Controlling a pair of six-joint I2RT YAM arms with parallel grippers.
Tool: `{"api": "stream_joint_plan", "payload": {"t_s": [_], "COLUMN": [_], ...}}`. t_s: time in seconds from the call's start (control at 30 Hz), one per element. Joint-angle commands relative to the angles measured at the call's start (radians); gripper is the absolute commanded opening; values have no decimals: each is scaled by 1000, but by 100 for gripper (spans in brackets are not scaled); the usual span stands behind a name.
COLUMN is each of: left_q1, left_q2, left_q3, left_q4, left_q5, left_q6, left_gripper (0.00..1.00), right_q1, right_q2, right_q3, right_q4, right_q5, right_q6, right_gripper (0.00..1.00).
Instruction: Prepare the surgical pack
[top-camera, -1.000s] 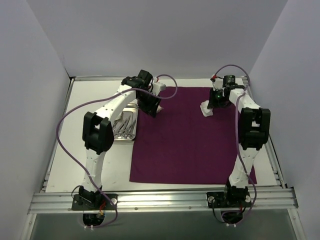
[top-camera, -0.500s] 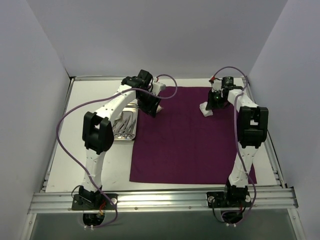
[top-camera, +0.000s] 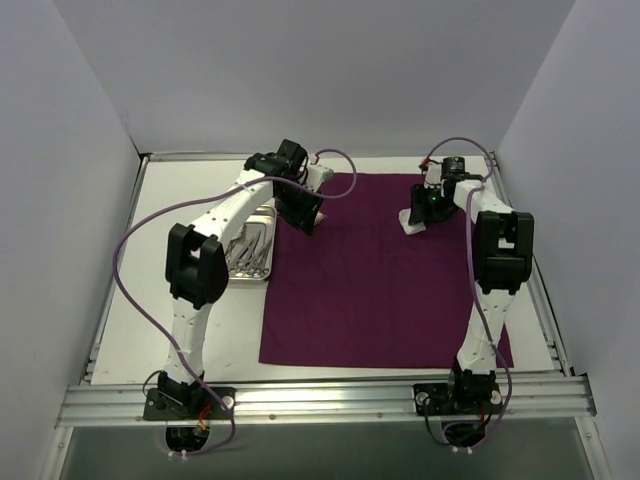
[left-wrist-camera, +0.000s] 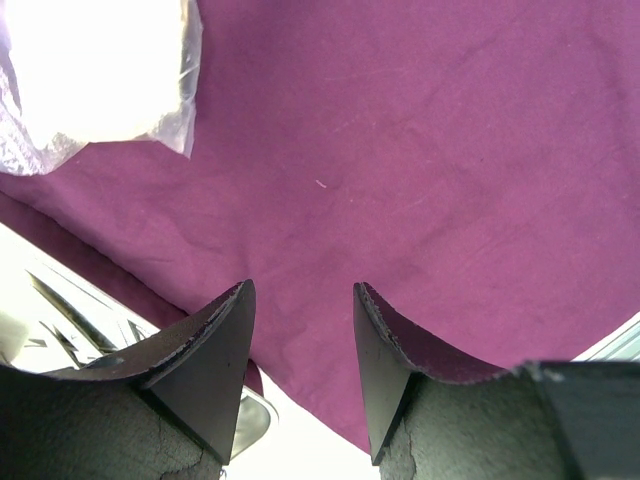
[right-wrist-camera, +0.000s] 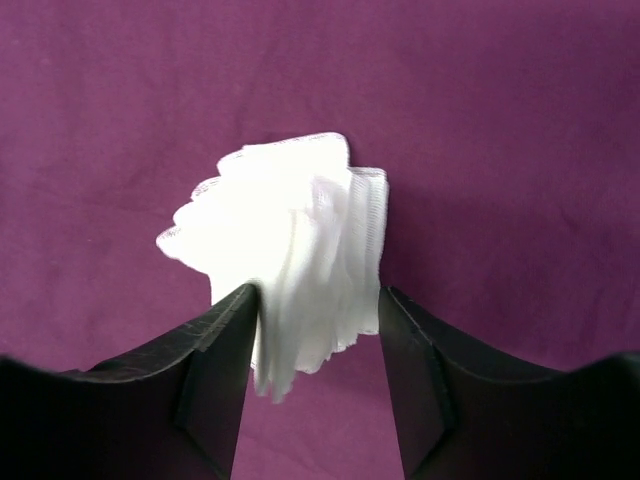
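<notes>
One purple cloth (top-camera: 380, 290) fills the centre-right of the desk (top-camera: 150, 300); one steel tray (top-camera: 250, 281) borders its upper left. The right hand (right-wrist-camera: 320, 292), spread, straddles one gauze stack (right-wrist-camera: 290, 230) at upper right. The left hand (left-wrist-camera: 302, 290) is spread, empty.

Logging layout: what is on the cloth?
On the cloth: gauze, straddled by the open right gripper, and a clear-bagged white packet near the left gripper. The tray sits beside it. Anything beneath the gauze is covered.

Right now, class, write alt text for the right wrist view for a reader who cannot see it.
A fanned stack of white gauze sits between the dark fingers of the right gripper, with purple cloth filling the background.
</notes>
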Motion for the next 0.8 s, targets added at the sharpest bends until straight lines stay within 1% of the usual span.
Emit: {"api": "stream_joint_plan", "payload": {"t_s": [0.0, 0.2, 0.4, 0.47, 0.63, 0.77], "left_q1": [-19, -19, -19, -19, -19, -19], "left_q2": [-39, -27, -30, -36, -47, -50], "left_q3": [66, 81, 74, 69, 48, 40], "left_q4": [27, 27, 25, 27, 31, 34], "left_q5": [0, 6, 8, 6, 3, 3], "left_q6": [25, 15, 14, 13, 8, 7], "left_gripper": [54, 54, 54, 54, 54, 54], "right_q1": [13, 13, 13, 14, 22, 42], "right_q2": [-97, -144, -89, -71, -44, -28], "right_q3": [4, -36, -48, -50, -40, -45], "right_q4": [-46, -39, -4, 6, 0, -2], "right_q5": [57, 125, 74, 65, 111, 126], "right_q6": [14, 61, 139, 139, 205, 216], "right_gripper": [49, 52, 51, 50, 48, 46]}}
